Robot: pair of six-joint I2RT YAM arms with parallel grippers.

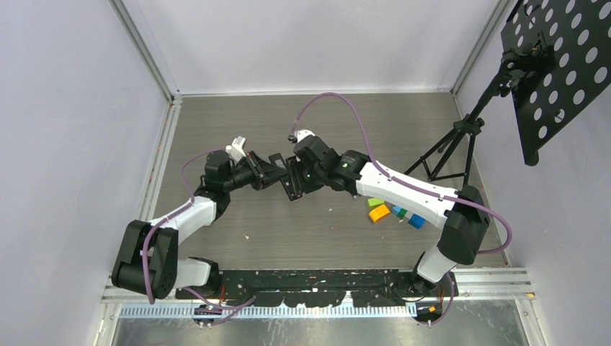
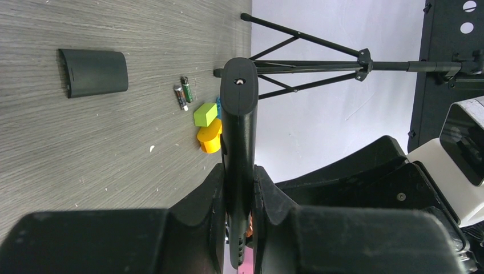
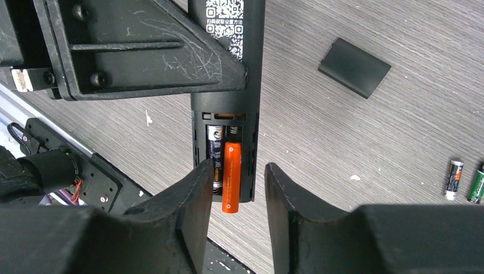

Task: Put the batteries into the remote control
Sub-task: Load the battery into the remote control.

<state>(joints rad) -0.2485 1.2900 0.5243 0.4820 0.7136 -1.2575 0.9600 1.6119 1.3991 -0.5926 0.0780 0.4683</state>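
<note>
Left jaws clamp the remote control (image 2: 238,114); right jaws stand parted and empty astride its open bay, orange battery (image 3: 231,177) protruding beside a seated dark battery (image 3: 216,154).

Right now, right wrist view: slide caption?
Open right gripper straddles orange battery overhanging the remote bay, beside a seated dark battery.

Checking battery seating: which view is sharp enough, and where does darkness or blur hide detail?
Right wrist view: orange battery and remote bay sharp, evenly lit; right gripper a soft black foreground. Left wrist view: left gripper dark, featureless; spare batteries small but distinct. Top view: bay too small to read.
</note>
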